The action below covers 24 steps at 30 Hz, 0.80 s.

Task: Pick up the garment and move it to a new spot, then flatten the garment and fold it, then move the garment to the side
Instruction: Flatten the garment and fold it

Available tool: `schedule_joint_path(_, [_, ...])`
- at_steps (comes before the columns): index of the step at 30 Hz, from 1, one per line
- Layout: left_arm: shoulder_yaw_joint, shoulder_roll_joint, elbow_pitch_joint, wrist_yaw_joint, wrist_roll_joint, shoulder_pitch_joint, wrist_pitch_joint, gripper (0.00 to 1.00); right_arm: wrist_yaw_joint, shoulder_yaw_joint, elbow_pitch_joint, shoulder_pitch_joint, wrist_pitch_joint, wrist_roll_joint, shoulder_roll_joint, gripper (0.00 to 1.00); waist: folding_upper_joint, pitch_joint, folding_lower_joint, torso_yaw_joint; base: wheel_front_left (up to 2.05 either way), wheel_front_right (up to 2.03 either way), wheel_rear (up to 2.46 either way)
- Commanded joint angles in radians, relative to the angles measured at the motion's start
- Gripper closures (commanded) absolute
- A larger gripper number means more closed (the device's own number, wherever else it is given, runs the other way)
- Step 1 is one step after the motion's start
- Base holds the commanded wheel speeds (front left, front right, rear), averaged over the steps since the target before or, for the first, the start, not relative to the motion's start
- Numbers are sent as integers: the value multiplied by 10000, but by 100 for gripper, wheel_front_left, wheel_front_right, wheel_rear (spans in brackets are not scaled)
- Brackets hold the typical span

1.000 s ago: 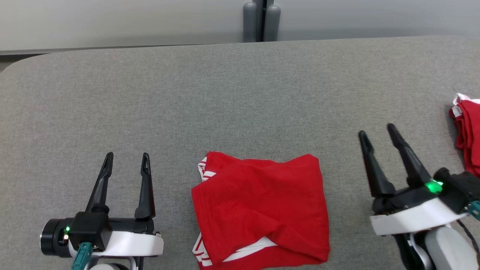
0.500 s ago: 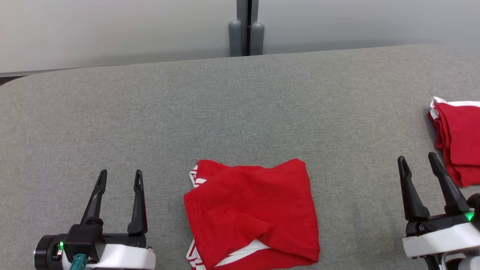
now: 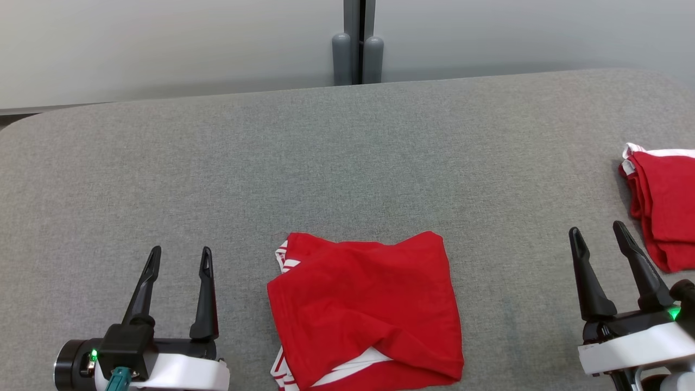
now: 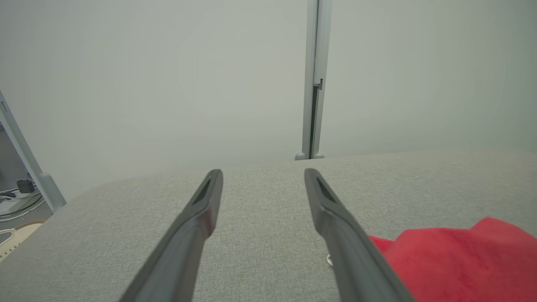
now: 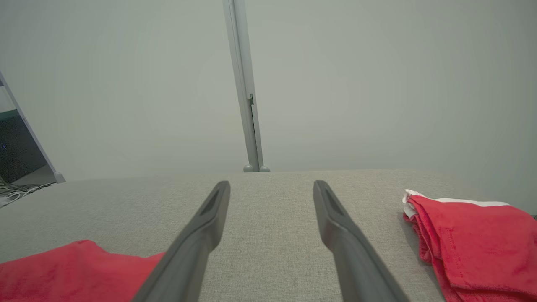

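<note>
A red garment with white striped trim lies folded near the table's front edge, midway between my two grippers. It also shows at the lower right of the left wrist view as the garment, and at the lower left of the right wrist view as the garment. My left gripper stands open to its left, nothing between the fingers. My right gripper stands open to its right, also empty. Neither touches the cloth.
A second folded red cloth with white trim lies at the table's right edge, just right of my right gripper; the right wrist view shows this cloth. The grey fabric table ends at a pale wall with a grey post.
The head camera shifted, so the whole picture moved. Against the garment, my right gripper drew back to the right and toward the front edge. The left gripper stayed where it was.
</note>
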Motion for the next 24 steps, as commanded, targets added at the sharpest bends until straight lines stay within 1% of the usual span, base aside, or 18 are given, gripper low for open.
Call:
schedule_joint_path(1, [-2,65,-49,38,-27,25,38,0,-6,57,-10,76,20,-36,-54,0,-1,30,0,29,0,0,0])
schedule_joint_path(3, [-5,69,-64,55,-17,-8,21,0,-6,123,-4,37,51,-44,-85,0,-1,72,0,52,0,0,0])
schedule_joint_path(4, [-15,63,-87,68,-16,-63,16,0,-6,229,37,-19,98,-36,-121,55,-1,121,0,74,0,0,0])
schedule_joint_path(5, [-37,63,-114,71,-7,-137,19,0,-6,424,87,-82,157,55,-134,100,-1,202,0,106,0,0,0])
schedule_joint_path(7, [-88,66,-160,66,37,-313,26,0,-6,1117,215,-299,322,209,-209,100,-1,389,0,194,0,0,0])
schedule_joint_path(10, [-218,-7,-154,46,83,-536,-2,0,-6,2527,560,-732,356,378,-372,100,-1,689,0,421,0,0,0])
schedule_joint_path(16, [-496,-184,53,-6,93,-976,-89,0,-7,5340,1712,-1959,-94,905,-463,100,-1,1084,0,881,0,0,0])
schedule_joint_path(20, [-590,-262,185,-8,80,-1145,-140,0,-6,6626,2588,-2740,-435,1376,-521,100,-1,1190,0,1120,0,0,0])
schedule_joint_path(24, [-661,-312,275,26,60,-1244,-166,0,-6,7758,3131,-3204,-653,1947,-732,100,-1,1215,0,1257,0,0,0])
